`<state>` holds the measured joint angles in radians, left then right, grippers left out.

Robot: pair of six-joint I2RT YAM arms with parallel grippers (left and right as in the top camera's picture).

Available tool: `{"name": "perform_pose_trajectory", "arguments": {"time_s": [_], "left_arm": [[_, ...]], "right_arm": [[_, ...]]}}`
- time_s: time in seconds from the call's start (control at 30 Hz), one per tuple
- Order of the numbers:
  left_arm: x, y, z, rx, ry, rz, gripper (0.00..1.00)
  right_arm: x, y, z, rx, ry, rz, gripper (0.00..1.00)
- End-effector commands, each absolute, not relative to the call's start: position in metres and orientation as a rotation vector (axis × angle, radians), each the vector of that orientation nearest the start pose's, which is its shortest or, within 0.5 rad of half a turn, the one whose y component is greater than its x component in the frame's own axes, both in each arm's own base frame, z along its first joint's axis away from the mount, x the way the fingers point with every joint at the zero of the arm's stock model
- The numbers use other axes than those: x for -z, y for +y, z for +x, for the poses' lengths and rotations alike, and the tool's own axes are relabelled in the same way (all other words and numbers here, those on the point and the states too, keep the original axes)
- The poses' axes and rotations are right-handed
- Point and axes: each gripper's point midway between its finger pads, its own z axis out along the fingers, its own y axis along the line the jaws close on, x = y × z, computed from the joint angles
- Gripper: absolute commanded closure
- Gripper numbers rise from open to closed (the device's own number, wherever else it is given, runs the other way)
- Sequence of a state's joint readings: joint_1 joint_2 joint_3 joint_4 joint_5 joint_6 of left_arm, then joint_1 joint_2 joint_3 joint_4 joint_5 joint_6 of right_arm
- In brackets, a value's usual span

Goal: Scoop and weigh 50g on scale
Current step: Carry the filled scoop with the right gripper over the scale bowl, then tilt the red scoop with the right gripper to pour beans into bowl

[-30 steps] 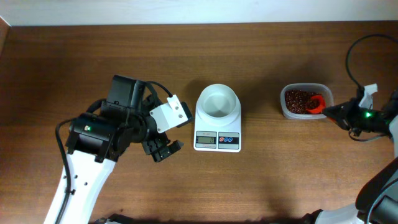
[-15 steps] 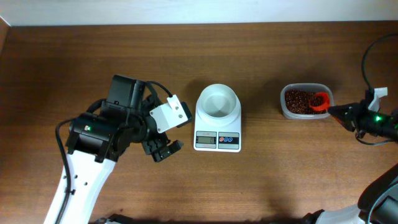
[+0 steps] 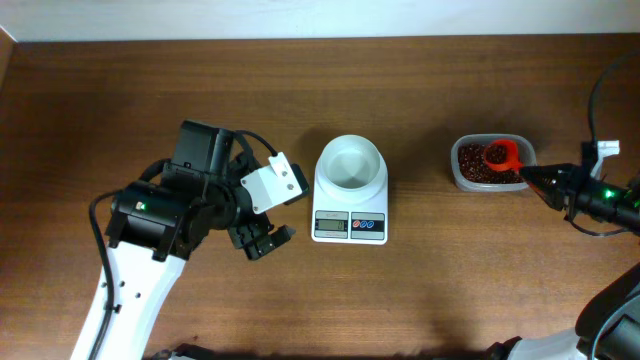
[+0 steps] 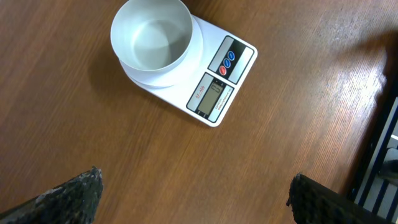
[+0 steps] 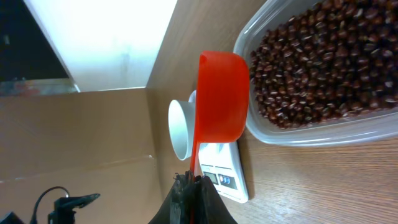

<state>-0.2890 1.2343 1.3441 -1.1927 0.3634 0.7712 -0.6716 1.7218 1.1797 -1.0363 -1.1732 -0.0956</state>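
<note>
Nearest the front of the bench (image 3: 420,300), the left gripper (image 3: 268,241) hangs over bare wood with its jaws spread wide and nothing between them. In its own wrist view the two dark fingers (image 4: 71,193) sit at the bottom corners, well apart.

Just beyond it, to the right, the scale (image 3: 350,205) stands flat on the bench. Its grey display (image 3: 331,225) and two blue buttons (image 3: 368,224) face the front, and the round white bowl (image 3: 350,163) sits on the platform behind them, its inside plain white.

Over on the right side, the right gripper (image 3: 533,178) is clamped shut on the thin handle of an orange-red scoop (image 3: 499,154). In the right wrist view the handle runs straight out of the closed jaws to the cup, which shows its outer side. From above, the cup lies over the right part of a clear tub (image 3: 457,176) and looks dark inside, as if it carries some grains. Whether it touches the heap below cannot be told.

The beans (image 3: 477,160) lie in that tub — small, red-brown and loose, covering its floor. The tub stands well apart from the scale, to its right and about level with the bowl.

Farthest back, the bench ends at a pale wall (image 3: 320,15)
</note>
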Motion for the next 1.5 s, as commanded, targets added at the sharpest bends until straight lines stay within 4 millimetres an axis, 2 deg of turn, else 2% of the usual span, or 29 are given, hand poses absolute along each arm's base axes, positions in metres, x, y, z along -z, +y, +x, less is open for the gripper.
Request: {"name": "perform_pose_trajectory", "arguments": {"time_s": [0.0, 0.23, 0.27, 0.63, 0.83, 1.03, 1.23, 1.37, 1.47], "left_arm": [[-0.249, -0.140, 0.251, 0.306, 2.122, 1.412, 0.01], [-0.249, -0.140, 0.251, 0.306, 2.122, 1.412, 0.01], [-0.249, -0.140, 0.251, 0.306, 2.122, 1.412, 0.01], [-0.249, -0.140, 0.251, 0.306, 2.122, 1.412, 0.01], [-0.249, -0.140, 0.251, 0.306, 2.122, 1.412, 0.01], [-0.249, -0.140, 0.251, 0.306, 2.122, 1.412, 0.01], [-0.249, -0.140, 0.251, 0.306, 2.122, 1.412, 0.01], [-0.249, -0.140, 0.251, 0.306, 2.122, 1.412, 0.01], [-0.249, -0.140, 0.251, 0.306, 2.122, 1.412, 0.01]], "right_arm": [[-0.165, -0.045, 0.336, -1.504, 2.204, 0.586, 0.96], [-0.178, 0.013, 0.342, -1.655, 2.215, 0.393, 0.96], [-0.180, 0.027, 0.341, -1.683, 2.229, 0.351, 0.96], [-0.183, 0.116, 0.330, -1.803, 2.317, 0.015, 0.96], [-0.184, 0.150, 0.330, -1.838, 2.341, -0.089, 0.96], [-0.177, 0.169, 0.336, -1.758, 2.384, -0.165, 0.96], [-0.158, 0.171, 0.349, -1.555, 2.441, -0.214, 0.96], [-0.156, 0.173, 0.358, -1.479, 2.414, -0.277, 0.96], [-0.155, 0.178, 0.363, -1.388, 2.356, -0.423, 0.96]]}}
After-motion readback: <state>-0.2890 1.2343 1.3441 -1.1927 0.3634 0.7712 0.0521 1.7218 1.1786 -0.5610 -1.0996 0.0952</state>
